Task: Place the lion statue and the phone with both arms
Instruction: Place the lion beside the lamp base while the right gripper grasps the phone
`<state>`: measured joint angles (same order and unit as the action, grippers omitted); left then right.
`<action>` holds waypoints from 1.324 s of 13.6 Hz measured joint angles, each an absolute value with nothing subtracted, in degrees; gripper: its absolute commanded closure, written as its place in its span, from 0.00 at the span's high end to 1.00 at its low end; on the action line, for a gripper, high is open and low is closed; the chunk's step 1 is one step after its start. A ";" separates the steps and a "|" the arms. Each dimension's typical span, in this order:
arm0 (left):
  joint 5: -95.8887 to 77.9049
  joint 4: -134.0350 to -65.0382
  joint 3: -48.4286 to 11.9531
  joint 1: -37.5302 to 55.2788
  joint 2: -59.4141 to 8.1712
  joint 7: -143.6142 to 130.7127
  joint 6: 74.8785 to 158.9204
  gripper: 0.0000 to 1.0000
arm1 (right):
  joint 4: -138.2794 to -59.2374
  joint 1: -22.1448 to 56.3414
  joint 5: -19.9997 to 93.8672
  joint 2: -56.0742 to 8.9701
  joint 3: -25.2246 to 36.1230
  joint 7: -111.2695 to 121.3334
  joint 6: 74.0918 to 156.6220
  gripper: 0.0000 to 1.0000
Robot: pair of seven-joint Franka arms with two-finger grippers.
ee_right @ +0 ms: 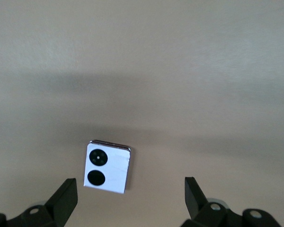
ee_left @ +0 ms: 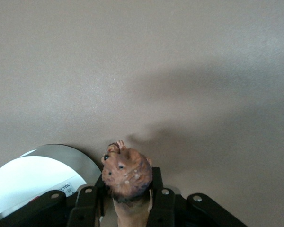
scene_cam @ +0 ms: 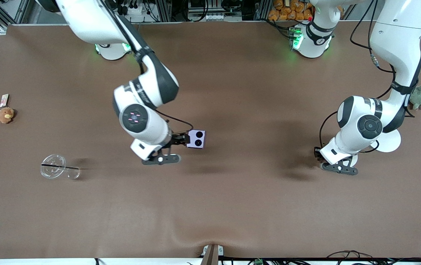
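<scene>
The phone [scene_cam: 196, 138], a squarish pale-lavender thing with two black circles, lies flat on the brown table near its middle. My right gripper [scene_cam: 180, 142] hangs high over the table near it, open. In the right wrist view the phone [ee_right: 108, 166] lies partly between the wide-apart fingertips, close to one finger [ee_right: 66, 196], and the right gripper [ee_right: 130, 194] holds nothing. My left gripper [ee_left: 128, 191] is shut on the lion statue [ee_left: 127, 172], an orange-brown figurine that sticks out past the fingers. In the front view the left gripper [scene_cam: 319, 154] is low over the table toward the left arm's end, and the lion is hidden there.
A white round disc [scene_cam: 390, 140] lies under the left arm, seen also as the disc [ee_left: 33, 182] in the left wrist view. A green plush turtle [scene_cam: 420, 97] sits by that arm. Toward the right arm's end are a brown plush toy [scene_cam: 5, 115], a small card [scene_cam: 4, 100] and a tipped clear cup [scene_cam: 53, 166].
</scene>
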<state>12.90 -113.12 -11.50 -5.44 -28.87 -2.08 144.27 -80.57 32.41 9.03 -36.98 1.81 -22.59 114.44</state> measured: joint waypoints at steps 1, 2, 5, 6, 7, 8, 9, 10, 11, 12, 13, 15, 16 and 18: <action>12.90 -114.03 -11.51 -5.63 -28.87 -2.02 145.26 0.00 | -80.66 33.14 8.91 -38.50 1.82 -22.90 115.37 1.00; 12.90 -114.92 -11.56 -5.67 -28.88 -2.02 146.11 0.00 | -80.72 33.72 8.91 -40.00 1.82 -23.47 116.12 1.00; 12.94 -116.34 -11.66 -5.70 -28.86 -1.99 148.44 0.00 | -80.77 34.91 8.91 -43.53 1.84 -26.83 117.41 1.00; 12.98 -116.58 -11.66 -5.74 -28.86 -1.98 148.99 0.00 | -80.83 35.32 8.91 -44.13 1.84 -27.44 117.82 1.00; 13.01 -116.74 -11.66 -5.77 -28.82 -1.98 149.31 0.00 | -80.99 35.61 8.92 -44.50 1.84 -27.99 118.36 1.00; 13.02 -116.85 -11.66 -5.78 -28.77 -1.98 149.47 0.25 | -81.10 35.81 8.92 -44.71 1.84 -28.79 118.79 1.00; 13.03 -116.90 -11.66 -5.78 -28.76 -1.98 149.55 0.70 | -81.18 35.98 8.93 -44.86 1.83 -29.64 119.22 1.00; 13.04 -116.92 -11.67 -5.78 -28.76 -1.98 149.57 1.00 | -81.35 36.23 8.94 -45.00 1.81 -30.85 119.91 1.00; 13.03 -117.12 -11.70 -5.78 -28.79 -1.98 149.57 1.00 | -81.66 36.67 8.95 -45.14 1.79 -32.07 120.83 1.00; 13.03 -117.45 -11.76 -5.78 -28.82 -1.99 149.58 1.00 | -82.02 37.24 9.01 -45.27 1.78 -33.19 121.71 1.00; 13.03 -117.68 -11.82 -5.77 -28.85 -1.99 149.61 1.00 | -82.44 37.90 9.08 -45.36 1.78 -34.10 122.62 1.00; 13.03 -117.70 -12.02 -5.74 -28.84 -1.99 149.86 1.00 | -83.11 38.71 9.18 -45.42 1.78 -35.13 123.31 1.00; 13.03 -117.60 -12.26 -5.77 -28.83 -1.99 150.17 1.00 | -83.48 38.83 9.20 -45.42 1.78 -35.32 123.60 1.00; 13.03 -117.06 -13.46 -5.82 -28.61 -2.30 150.46 1.00 | -84.21 38.83 9.24 -45.47 1.84 -35.34 124.60 1.00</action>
